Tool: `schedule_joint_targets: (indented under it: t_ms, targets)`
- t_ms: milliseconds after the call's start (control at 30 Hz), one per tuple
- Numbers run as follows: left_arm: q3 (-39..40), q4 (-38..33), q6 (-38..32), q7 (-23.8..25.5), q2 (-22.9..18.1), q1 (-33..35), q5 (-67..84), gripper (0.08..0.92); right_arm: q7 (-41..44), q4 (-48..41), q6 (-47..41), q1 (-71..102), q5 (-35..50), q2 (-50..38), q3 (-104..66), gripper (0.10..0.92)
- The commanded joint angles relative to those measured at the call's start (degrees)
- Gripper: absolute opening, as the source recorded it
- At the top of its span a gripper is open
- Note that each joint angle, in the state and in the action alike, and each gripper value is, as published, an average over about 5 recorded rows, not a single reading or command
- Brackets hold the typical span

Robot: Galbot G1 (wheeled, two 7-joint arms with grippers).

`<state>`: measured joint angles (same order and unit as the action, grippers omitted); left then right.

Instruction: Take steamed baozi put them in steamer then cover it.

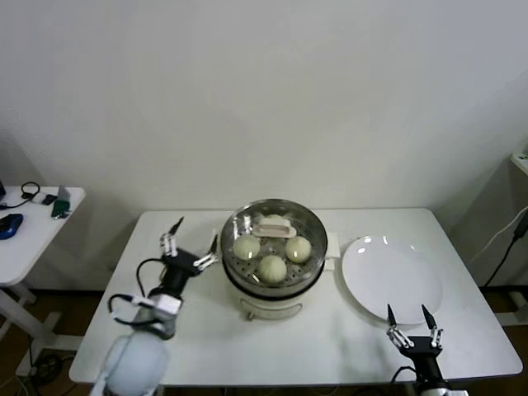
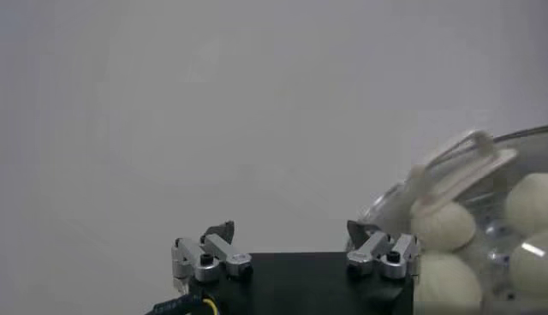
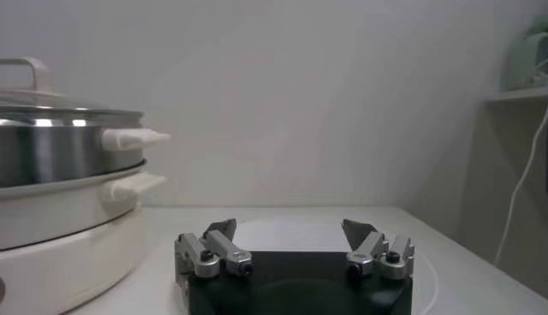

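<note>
White tabletop against a pale bare wall forms the setting. At its middle stands the round shiny stainless-steel steamer on a cream-white electric base. Four small creamy-white steamed baozi lie inside on the perforated tray, seen through the round transparent glass cover with its cream-white bar handle, which sits on the steamer's rim. Just beside the steamer, on the robot's right, rests a flat white round plate, bare of buns. The left gripper hangs close to the steamer's left wall, jaws spread wide and holding nothing; the left wrist view shows the cover and buns near its fingertip. The right gripper hovers at the table's near edge, in front of the plate, jaws likewise wide and empty. Judged from this arrangement, loading and covering appear complete. What remains is probably only for the left arm to draw clear without nudging the steamer or shifting the cover.
</note>
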<state>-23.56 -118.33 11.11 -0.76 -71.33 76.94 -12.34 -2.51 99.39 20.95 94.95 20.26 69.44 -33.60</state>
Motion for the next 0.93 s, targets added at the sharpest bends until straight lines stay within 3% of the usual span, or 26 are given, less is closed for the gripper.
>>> schedule_joint_targets:
  t_ms: [33,333,933]
  targets:
    - [-16.90,10.45,-21.72,1.65,-4.96,14.75,23.71,0.823,0.15,-0.47,0.19,-0.64,0.47,-0.96,0.14,0.823]
    - [-14.07,18.94,-26.70,1.32,-8.75,15.99,22.96,0.823,0.97,-0.74,-0.14,-0.84,1.33,-1.65,0.36,0.823]
    - [-13.82,16.80,-27.44,1.83,-9.89,16.61,22.84,0.823,2.29,-0.75,-0.01,-0.99,2.13,-2.39,0.65,0.823]
